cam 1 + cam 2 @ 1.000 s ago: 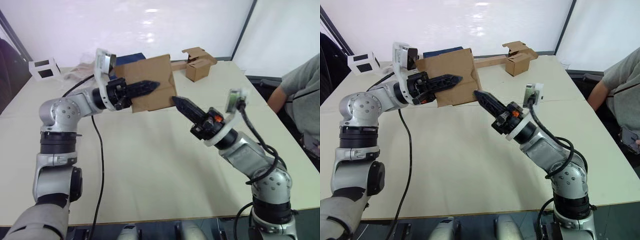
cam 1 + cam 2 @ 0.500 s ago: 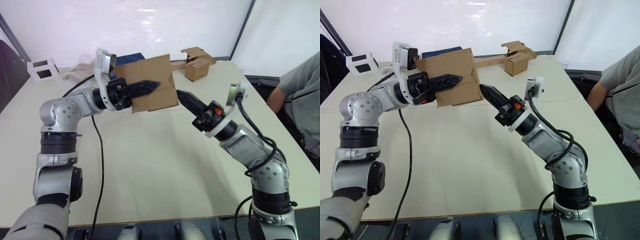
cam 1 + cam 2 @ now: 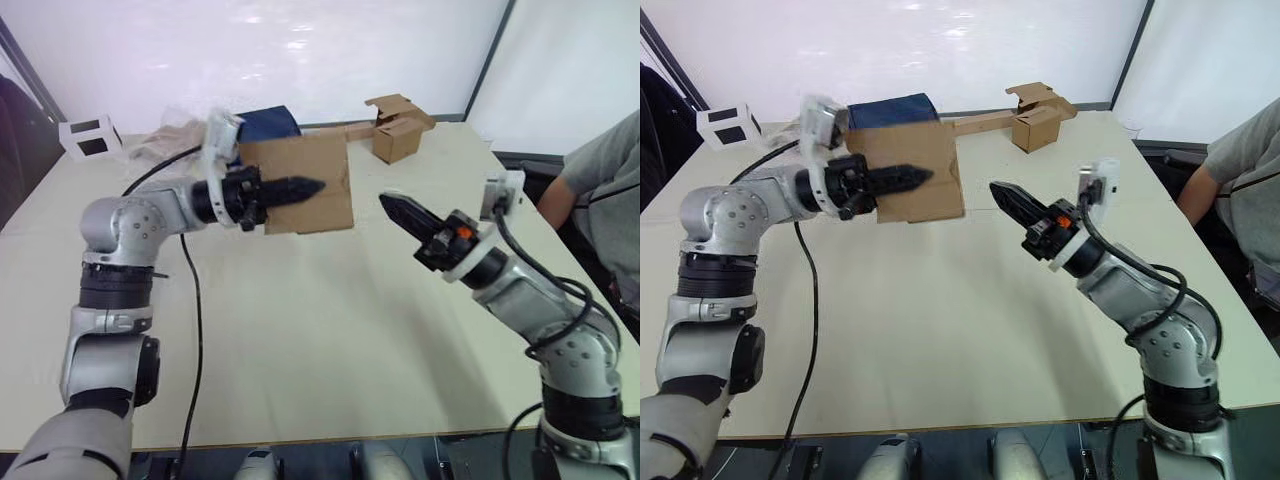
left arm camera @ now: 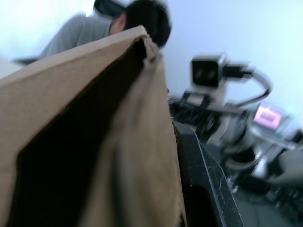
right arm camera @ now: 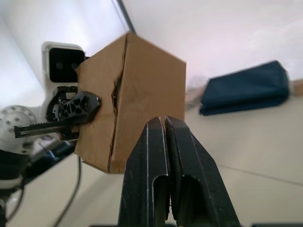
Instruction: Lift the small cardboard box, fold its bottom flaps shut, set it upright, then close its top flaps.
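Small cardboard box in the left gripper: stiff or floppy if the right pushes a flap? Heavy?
Probably light: the left gripper alone holds the small cardboard box clear of the table. Walls likely flex rather than resist; the right wrist view shows thin board with an open seam. A push from the shut right gripper may swing the box, since only one side is clamped.

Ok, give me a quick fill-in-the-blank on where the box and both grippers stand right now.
1. The small plain brown cardboard box is held above the table by the ____ gripper.
2. The right gripper has its two black fingers ____.
3. Between the right gripper and the box there is a ____, so they are not touching.
4. The other brown cardboard box, at the table's far edge, sits beside a long cardboard ____.

Missing words: left; shut; gap; strip
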